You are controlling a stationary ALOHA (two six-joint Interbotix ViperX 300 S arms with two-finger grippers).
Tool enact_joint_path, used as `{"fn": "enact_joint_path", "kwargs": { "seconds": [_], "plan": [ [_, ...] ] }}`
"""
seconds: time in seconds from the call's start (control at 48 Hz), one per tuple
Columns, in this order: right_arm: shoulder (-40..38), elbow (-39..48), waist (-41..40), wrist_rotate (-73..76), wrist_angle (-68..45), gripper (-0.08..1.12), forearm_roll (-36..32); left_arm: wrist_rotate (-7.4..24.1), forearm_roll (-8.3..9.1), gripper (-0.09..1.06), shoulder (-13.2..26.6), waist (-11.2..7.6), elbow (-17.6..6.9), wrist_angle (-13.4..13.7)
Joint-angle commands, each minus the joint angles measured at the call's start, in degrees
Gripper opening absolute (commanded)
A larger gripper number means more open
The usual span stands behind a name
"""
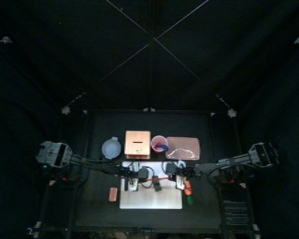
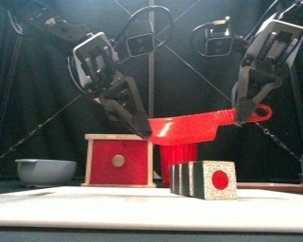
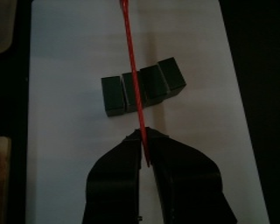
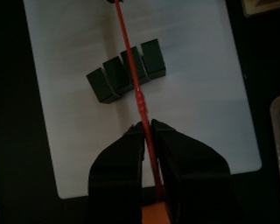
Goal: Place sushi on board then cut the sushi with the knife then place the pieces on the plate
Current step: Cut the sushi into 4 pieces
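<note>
A dark green sushi roll with a red and white end lies on the white board. It shows as a few blocks side by side. A red knife hangs level above the roll, apart from it. My left gripper is shut on its blade tip. On the handle end my right gripper is shut too. Both wrist views show the knife edge-on as a thin red line crossing the roll, with the left gripper and the right gripper closed on it.
Behind the board stand a wooden box with a red drawer front, a blue-grey bowl and a red cup. The pink tray lies at the back right. Small toys lie by the board's left and right edges.
</note>
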Motion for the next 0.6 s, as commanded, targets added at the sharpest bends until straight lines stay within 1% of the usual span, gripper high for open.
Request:
{"fn": "enact_joint_path", "kwargs": {
  "seconds": [0.021,0.146,0.354,0.604],
  "plan": [
    [-0.44,-0.53,-0.62,0.09,0.0,0.5,-0.09,0.0,0.18,0.46,-0.35,-0.53,-1.58,0.0],
    [0.18,-0.53,-0.7,0.18,0.09,0.5,-0.09,0.0,0.09,0.42,-0.09,-0.44,-1.67,0.09],
    [1.93,-0.44,-0.79,0.18,0.7,0.5,-0.35,0.0,0.0,0.42,0.88,-0.18,-1.76,0.26],
    [2.72,-0.09,-1.93,0.18,1.85,0.5,-0.35,0.09,0.18,0.42,2.2,0.09,-2.55,0.26]
  ]
}}
